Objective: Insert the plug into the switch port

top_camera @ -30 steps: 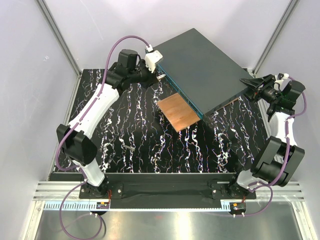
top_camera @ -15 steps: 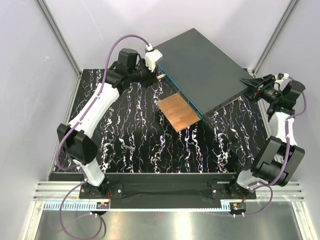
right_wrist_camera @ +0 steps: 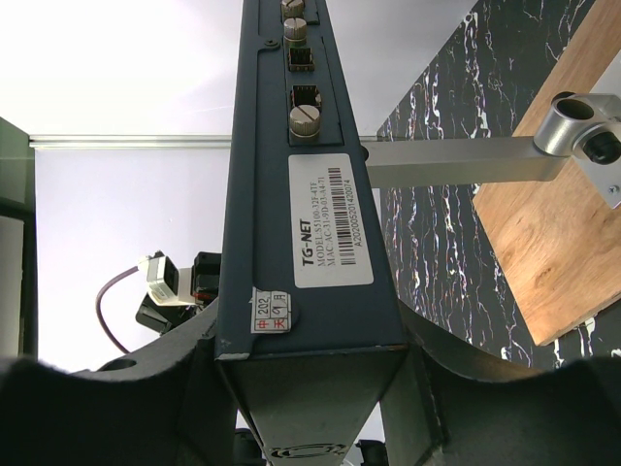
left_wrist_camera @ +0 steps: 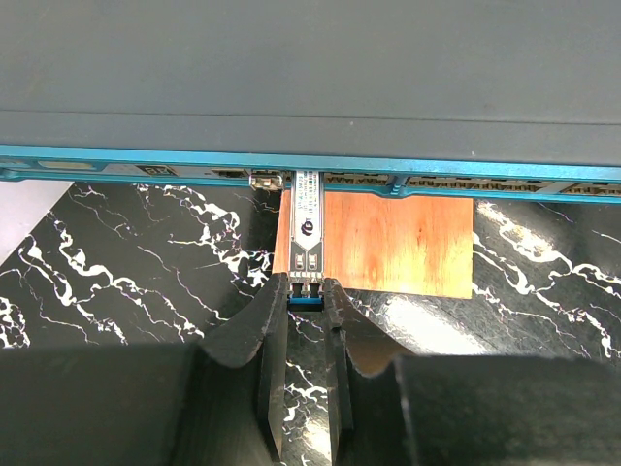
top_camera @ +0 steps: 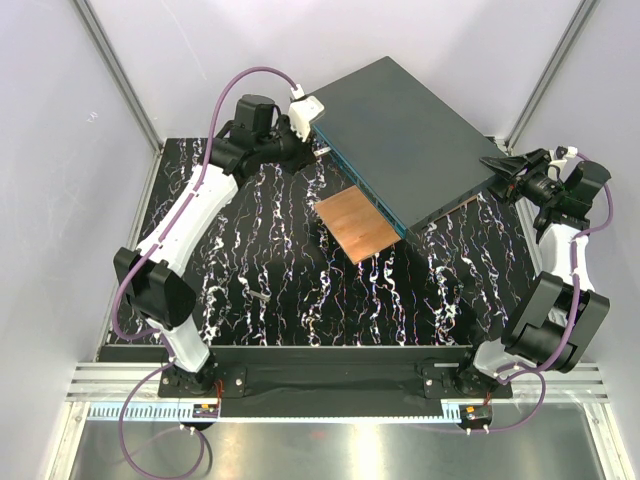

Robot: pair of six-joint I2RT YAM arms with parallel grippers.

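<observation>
The switch is a large flat dark-grey box (top_camera: pixel 400 125) with a teal-blue narrow face (left_wrist_camera: pixel 437 165) lined with small square sockets. My left gripper (left_wrist_camera: pixel 306 291) is shut on the blue rear end of the plug (left_wrist_camera: pixel 306 228), a slim silver module lying level. The plug's far end meets one switch port (left_wrist_camera: pixel 307 180) on the teal face; how deep it sits cannot be told. In the top view the left gripper (top_camera: pixel 320 152) is at the box's left end. My right gripper (right_wrist_camera: pixel 310 359) is shut on the box's right corner (top_camera: pixel 497 175), holding that end raised.
A copper-brown square plate (top_camera: pixel 358 225) lies on the black marbled table under the teal face; it also shows in the left wrist view (left_wrist_camera: pixel 408 243). A silver bar with a round post (right_wrist_camera: pixel 456 160) sticks out beside the box. A small grey piece (top_camera: pixel 260 296) lies mid-table. White walls stand close around.
My left wrist has stayed in place, holding the plug. The box and right arm have not moved.
</observation>
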